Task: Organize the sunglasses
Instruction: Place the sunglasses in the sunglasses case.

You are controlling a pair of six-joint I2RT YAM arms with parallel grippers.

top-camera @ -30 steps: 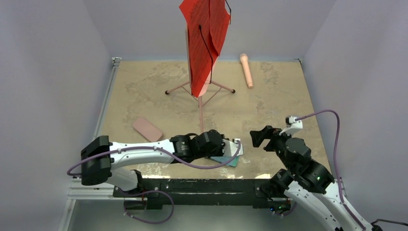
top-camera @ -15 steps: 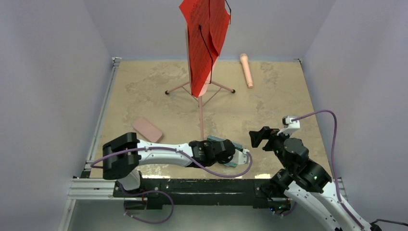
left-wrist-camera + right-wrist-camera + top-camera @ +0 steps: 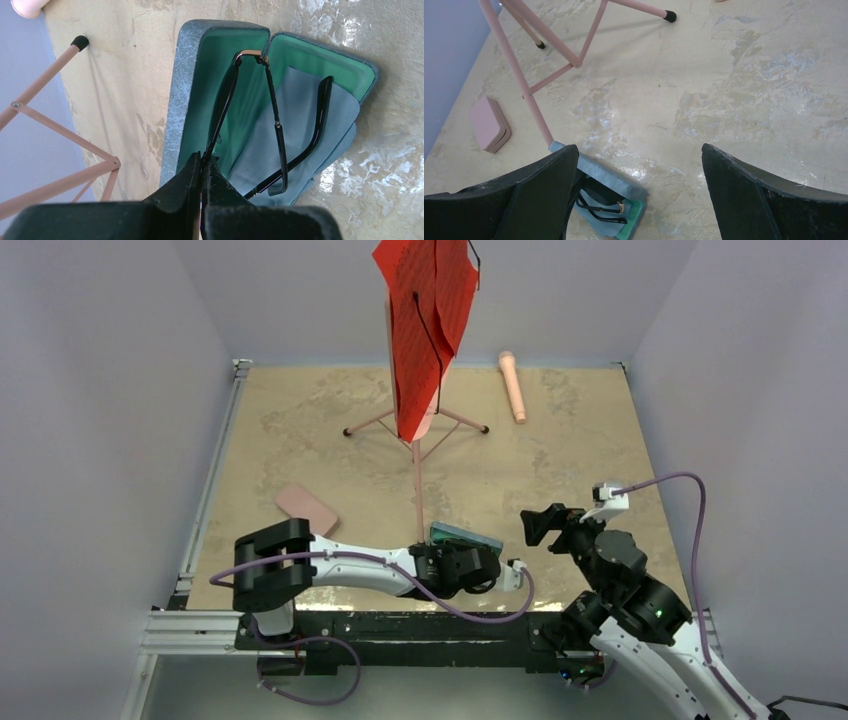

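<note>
Sunglasses (image 3: pixel 276 125) over open case (image 3: pixel 172 115), fingers (image 3: pixel 185 182) pinching

1. A robot test cell, lab-like: plain pale walls (image 3: pixel 100 390) box the table (image 3: pixel 600 420) in on three sides.
2. At the bottom of the top view, a metal rail (image 3: pixel 190 632) carries the left arm (image 3: pixel 350 565) and right arm (image 3: pixel 640 600), which trail purple cables (image 3: pixel 665 476).
3. Upper middle: a pink stand (image 3: pixel 418 455) draped with red cloth (image 3: pixel 425 320).
</note>
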